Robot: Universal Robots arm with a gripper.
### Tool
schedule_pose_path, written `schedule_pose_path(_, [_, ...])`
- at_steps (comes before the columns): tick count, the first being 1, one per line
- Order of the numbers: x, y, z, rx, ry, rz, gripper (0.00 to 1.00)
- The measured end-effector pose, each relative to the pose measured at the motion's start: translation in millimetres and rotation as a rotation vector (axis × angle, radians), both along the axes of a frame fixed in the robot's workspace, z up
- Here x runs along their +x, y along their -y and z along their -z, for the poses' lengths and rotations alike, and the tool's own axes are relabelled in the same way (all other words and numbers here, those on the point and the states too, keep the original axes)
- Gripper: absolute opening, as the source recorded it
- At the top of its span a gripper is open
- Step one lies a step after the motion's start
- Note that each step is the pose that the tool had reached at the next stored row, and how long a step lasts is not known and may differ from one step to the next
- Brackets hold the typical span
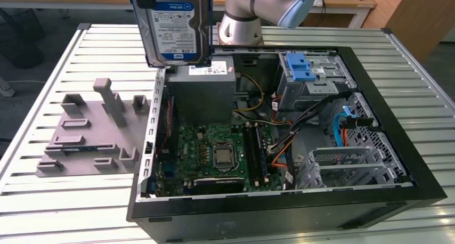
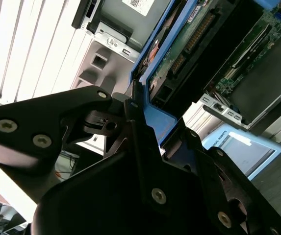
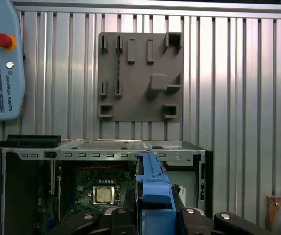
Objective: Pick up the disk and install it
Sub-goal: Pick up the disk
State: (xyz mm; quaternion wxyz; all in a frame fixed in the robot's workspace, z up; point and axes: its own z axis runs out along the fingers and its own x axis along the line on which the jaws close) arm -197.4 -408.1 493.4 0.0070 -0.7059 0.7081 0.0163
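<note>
Exterior view: upright disk [image 1: 172, 28], top end cut off; second wrist view: pincer [image 2: 152, 115] clamped on it.

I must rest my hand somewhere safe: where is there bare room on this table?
Bare table slats lie between the grey holder block and the table's edge at the exterior view's lower left, and beyond the block at upper left. The open computer case is crowded with boards and cables; the disk hangs above it.

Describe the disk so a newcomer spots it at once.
Find the open black computer case on the slatted table. Over its far corner, on the exterior view's left, the disk hangs upright: white-and-blue label, blue frame, unlike the grey holder block.
</note>
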Motion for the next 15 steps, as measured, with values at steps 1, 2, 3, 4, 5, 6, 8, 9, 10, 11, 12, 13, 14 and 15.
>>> schedule_pose_path(1, [1.7,0.0,0.0,0.0,-0.0001,0.0,0.36])
schedule_pose_path(2, [3.4,0.0,0.0,-0.0001,0.0,0.0,0.36])
schedule_pose_path(3, [5.2,0.0,0.0,-0.0001,-0.0001,0.0,0.36])
schedule_pose_path(4, [7.0,0.0,0.0,-0.0001,0.0,0.0,0.36])
schedule_pose_path(5, [8.7,0.0,0.0,-0.0001,0.0,0.0,0.36])
schedule_pose_path(6, [10.5,0.0,0.0,0.0,0.0,0.0,0.36])
schedule_pose_path(8, [14.2,0.0,0.0,0.0,0.0,0.0,0.36])
schedule_pose_path(9, [16.0,0.0,-0.1,-0.0001,-0.0001,0.0,0.36])
schedule_pose_path(10, [17.8,0.0,0.0,-0.0001,-0.0001,0.0,0.36])
schedule_pose_path(11, [19.6,0.0,0.0,0.0,0.0,0.0,0.36])
schedule_pose_path(12, [21.5,0.0,0.0,0.0,0.0,0.0,0.36])
schedule_pose_path(13, [23.3,0.0,0.0,-0.0001,-0.0001,0.0,0.36])
schedule_pose_path(14, [25.2,0.0,0.0,0.0,0.0,0.0,0.36])
schedule_pose_path(15, [27.0,0.0,0.0,-0.0001,-0.0001,0.0,0.36])
